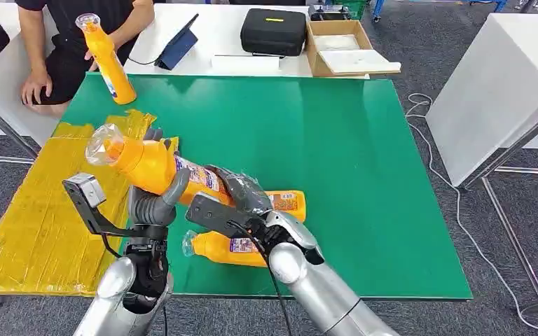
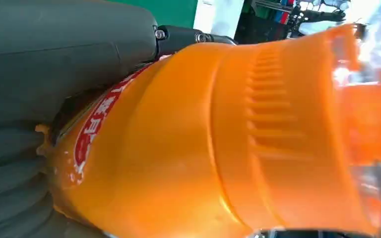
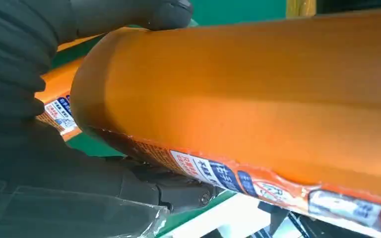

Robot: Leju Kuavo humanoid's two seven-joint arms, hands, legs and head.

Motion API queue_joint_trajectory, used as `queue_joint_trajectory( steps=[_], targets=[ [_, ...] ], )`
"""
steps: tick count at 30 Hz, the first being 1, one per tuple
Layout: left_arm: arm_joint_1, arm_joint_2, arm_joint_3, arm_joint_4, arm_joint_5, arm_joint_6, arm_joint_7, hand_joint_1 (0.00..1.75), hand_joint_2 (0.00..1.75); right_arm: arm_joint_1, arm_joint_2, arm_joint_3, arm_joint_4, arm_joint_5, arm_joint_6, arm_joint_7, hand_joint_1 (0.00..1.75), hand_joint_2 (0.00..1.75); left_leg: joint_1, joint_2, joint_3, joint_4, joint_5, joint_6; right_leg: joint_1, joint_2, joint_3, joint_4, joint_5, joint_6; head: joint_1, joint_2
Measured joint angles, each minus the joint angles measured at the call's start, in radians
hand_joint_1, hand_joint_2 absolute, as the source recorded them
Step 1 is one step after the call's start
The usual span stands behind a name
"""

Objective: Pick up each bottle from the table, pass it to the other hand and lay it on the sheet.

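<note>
Green desk [image 1: 336,154]: yellow sheet [image 1: 35,210] over left edge, two orange bottles [image 1: 228,248] lying near front, one bottle [image 1: 108,63] standing at back.

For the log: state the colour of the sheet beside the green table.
Yellow: the crinkled yellow sheet, clearest in the head view.

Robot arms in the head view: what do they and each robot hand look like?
Both arms are silver tubes. The left robot hand has a grey ribbed cover, thick grey thumb and a boxy wrist camera; the right robot hand is dark grey, with black cable alongside.
</note>
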Motion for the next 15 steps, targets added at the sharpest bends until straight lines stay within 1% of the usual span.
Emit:
queue_joint_trajectory(
  steps=[1,15],
  targets=[
    [0.002,0.000,0.000,0.000,-0.002,0.000,0.000,1.75,1.75,-0.001,0.001,0.004,0.000,0.002,0.000,0.001,1.75,1.75,0.000,0.000,0.000,0.000,0.000,0.000,0.000,0.000,0.000,0.000,0.000,0.000,0.000,0.000],
    [0.007,-0.001,0.011,0.000,-0.004,-0.038,-0.011,1.75,1.75,-0.008,0.001,0.014,-0.001,0.003,-0.001,-0.002,1.75,1.75,0.000,0.000,0.000,0.000,0.000,0.000,0.000,0.000,0.000,0.000,0.000,0.000,0.000,0.000]
  ],
)
